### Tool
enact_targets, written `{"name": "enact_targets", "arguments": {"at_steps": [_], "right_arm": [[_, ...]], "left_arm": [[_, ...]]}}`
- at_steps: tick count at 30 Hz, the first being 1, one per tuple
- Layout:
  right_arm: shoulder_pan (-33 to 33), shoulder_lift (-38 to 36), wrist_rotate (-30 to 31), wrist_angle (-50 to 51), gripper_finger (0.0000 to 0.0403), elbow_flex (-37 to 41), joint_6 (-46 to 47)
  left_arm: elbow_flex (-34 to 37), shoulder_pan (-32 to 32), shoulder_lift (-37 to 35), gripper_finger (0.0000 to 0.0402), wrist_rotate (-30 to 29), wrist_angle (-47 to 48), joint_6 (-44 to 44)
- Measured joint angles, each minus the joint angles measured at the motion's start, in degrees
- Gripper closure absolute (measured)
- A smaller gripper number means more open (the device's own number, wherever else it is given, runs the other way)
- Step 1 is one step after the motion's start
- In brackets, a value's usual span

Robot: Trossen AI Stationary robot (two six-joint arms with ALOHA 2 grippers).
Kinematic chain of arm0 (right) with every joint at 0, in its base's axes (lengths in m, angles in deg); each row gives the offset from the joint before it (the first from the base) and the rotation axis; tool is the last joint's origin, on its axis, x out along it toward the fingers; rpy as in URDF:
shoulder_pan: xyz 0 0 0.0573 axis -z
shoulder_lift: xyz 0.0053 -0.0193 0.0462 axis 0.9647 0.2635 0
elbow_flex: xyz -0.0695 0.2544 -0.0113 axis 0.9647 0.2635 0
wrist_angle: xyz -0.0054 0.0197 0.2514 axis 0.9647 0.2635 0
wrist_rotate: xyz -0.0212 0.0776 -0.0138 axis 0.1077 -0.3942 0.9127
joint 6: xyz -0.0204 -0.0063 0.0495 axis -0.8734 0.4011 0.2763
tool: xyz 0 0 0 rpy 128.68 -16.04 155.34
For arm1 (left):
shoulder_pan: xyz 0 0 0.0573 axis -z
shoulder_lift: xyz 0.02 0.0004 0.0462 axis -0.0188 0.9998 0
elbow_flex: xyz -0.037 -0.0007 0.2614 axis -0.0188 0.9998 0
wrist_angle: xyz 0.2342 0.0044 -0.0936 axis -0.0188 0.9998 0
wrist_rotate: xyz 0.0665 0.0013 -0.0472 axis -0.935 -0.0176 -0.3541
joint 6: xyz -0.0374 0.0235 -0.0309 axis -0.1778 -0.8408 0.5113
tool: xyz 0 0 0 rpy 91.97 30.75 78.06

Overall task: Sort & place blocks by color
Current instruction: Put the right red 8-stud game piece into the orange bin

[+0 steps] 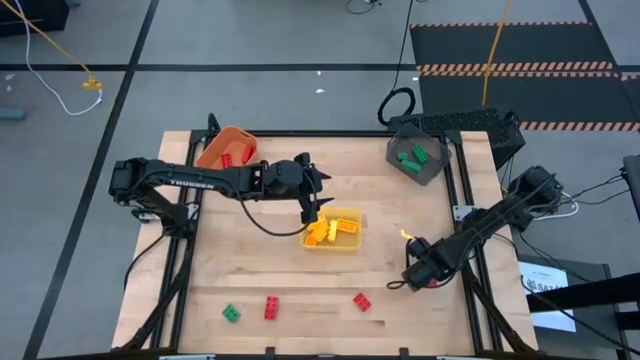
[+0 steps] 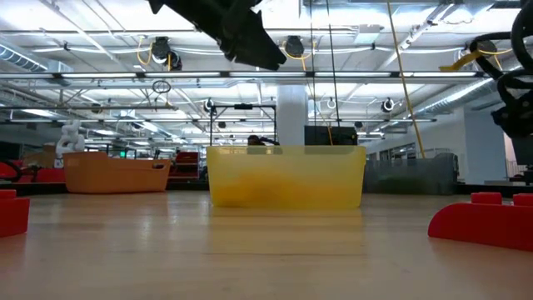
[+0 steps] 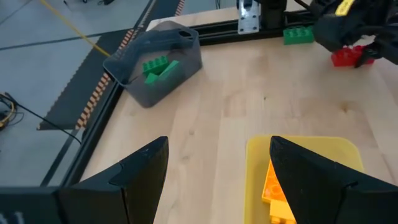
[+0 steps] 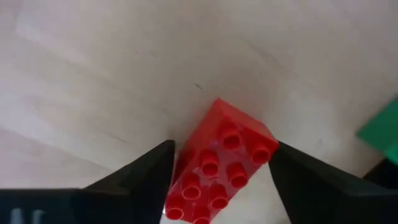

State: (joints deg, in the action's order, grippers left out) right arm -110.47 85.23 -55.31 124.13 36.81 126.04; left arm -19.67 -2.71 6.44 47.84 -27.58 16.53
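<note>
The right gripper [image 1: 420,272] is hanging low near the table's [image 1: 250,260] right edge, its 2 fingers [image 4: 143,171] standing open on either side of 1 red block [image 4: 221,162] that is lying skewed on the wood. No firm clamp is showing yet.

Risks:
1. The block is sitting at an angle to the fingers, so closing is likely to be twisting it or squeezing it out sideways.
2. 1 green block [image 4: 379,130] is lying just beside the red one; a wide finger could be nudging it toward the table edge.
3. A corner-only grip could be dropping the block during transfer.

The left gripper [image 1: 310,213] is hovering open and empty just beyond the far rim of the yellow bin [image 3: 311,146], which is holding yellow blocks.

Clearance: the orange bin [image 1: 215,150] with the red blocks is standing at the far left corner, so the carry is crossing the table past the left arm. The middle of the table is offering open wood. The grey bin [image 1: 437,170] is standing well apart at the far right.
</note>
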Motion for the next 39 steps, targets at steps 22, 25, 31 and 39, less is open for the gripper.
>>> {"name": "enact_targets", "arguments": {"at_steps": [22,25,31,39], "right_arm": [[5.75,-8.73,20.41,-10.27,0.0282,0.37,-31.86],[8.49,-12.93,25.83,-18.07,0.0282,0.33,-42.13],[11.76,-19.35,35.17,-35.68,0.0282,0.22,-65.60],[14.10,-18.20,36.78,-55.39,0.0282,0.18,-89.47]], "left_arm": [[-0.04,1.57,0.00,0.0119,0.15,4.60,0.77],[-0.04,1.57,0.00,0.0119,1.64,2.08,0.81],[-0.04,2.26,0.00,0.0119,4.52,-0.91,1.23],[-0.04,7.74,0.00,0.0119,4.52,-5.45,-2.47]]}}
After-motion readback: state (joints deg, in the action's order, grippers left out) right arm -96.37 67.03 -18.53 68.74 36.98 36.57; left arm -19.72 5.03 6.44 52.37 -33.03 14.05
